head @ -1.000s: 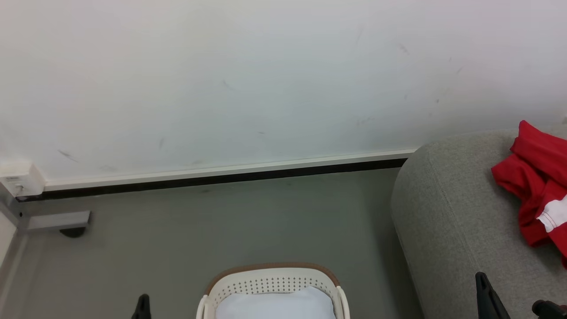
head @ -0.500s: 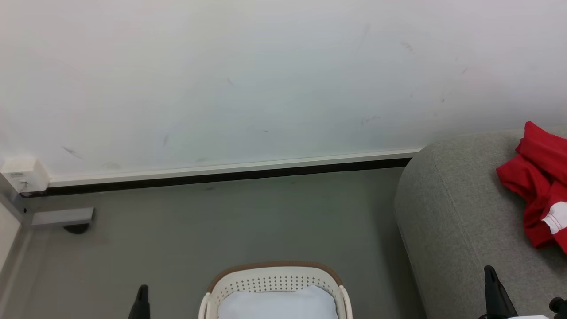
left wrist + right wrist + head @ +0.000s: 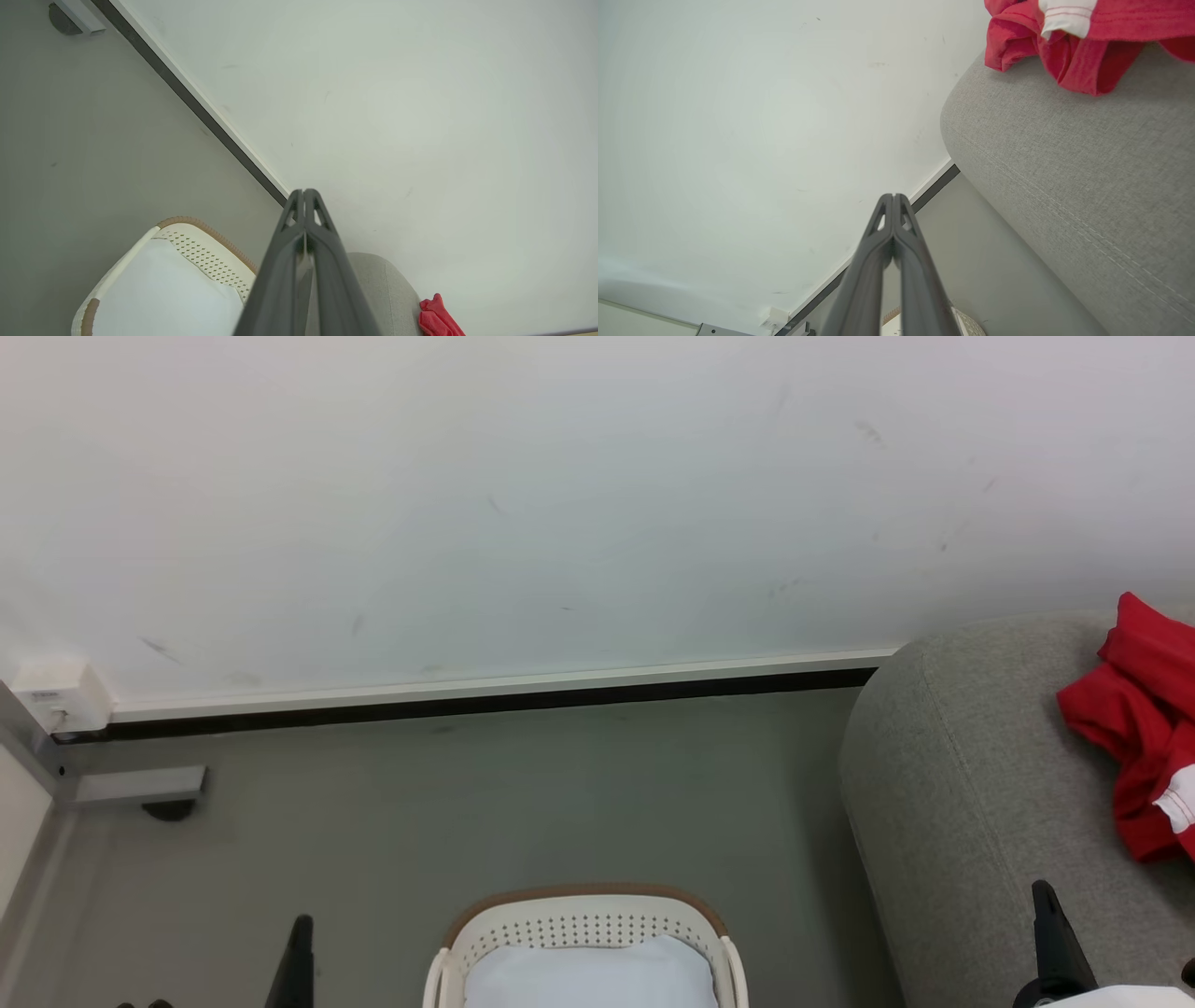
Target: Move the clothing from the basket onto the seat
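Judging by how things lie, the jersey (image 3: pixel 1144 737) is already on the sofa (image 3: pixel 952 803), bunched in a loose heap at the right of the scene. The basket (image 3: pixel 583 898) at the near centre has a pale cloth (image 3: pixel 588 975) lying in it. Both arms are free. The left pincer (image 3: pixel 304 191) has its fingers pressed together on nothing, left of the basket. The right pincer (image 3: pixel 893 196) is likewise closed and empty, by the sofa's near edge, on the near side of the heap. The main hazard is that right arm: a sweep toward the far right could catch a red fold and drag the heap over the sofa's rounded left end to the floor (image 3: pixel 560 803). Loose fabric on a curved cushion may also slip by itself, though it looks settled. A second error would be taking the pale cloth for the garment and carrying that across instead.
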{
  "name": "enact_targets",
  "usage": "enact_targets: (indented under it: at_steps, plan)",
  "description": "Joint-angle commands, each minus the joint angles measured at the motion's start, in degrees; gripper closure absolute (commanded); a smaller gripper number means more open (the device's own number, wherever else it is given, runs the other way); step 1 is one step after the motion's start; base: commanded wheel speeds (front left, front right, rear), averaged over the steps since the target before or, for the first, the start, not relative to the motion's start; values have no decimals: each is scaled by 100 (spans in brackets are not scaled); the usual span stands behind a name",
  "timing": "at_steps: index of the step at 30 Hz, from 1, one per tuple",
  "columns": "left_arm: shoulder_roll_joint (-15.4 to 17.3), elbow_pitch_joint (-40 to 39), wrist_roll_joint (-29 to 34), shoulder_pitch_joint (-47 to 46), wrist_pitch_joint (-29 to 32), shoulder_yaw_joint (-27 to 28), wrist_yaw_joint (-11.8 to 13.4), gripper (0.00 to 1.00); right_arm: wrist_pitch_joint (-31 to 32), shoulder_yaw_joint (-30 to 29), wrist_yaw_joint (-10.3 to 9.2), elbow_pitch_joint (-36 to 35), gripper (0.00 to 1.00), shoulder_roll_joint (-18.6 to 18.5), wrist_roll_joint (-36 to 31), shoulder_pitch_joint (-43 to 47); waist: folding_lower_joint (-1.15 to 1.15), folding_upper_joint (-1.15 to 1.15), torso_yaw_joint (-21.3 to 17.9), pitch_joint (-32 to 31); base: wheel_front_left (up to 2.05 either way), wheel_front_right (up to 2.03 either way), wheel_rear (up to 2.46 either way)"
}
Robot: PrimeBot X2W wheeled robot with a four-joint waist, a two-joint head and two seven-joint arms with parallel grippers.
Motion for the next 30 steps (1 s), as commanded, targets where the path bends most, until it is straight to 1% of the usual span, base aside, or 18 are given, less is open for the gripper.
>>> enact_targets:
  at_steps: [1,30]
  plan:
    - [38,-33,-198,-122,48,42,-36,100,40,-35,-6,-101,100,-53,225,-125,0,0,8,3,0,0,0]
    - [49,72,-1810,-439,464,180,-221,100,459,-191,-9,-275,100,-64,1954,-222,0,0,140,54,0,0,0]
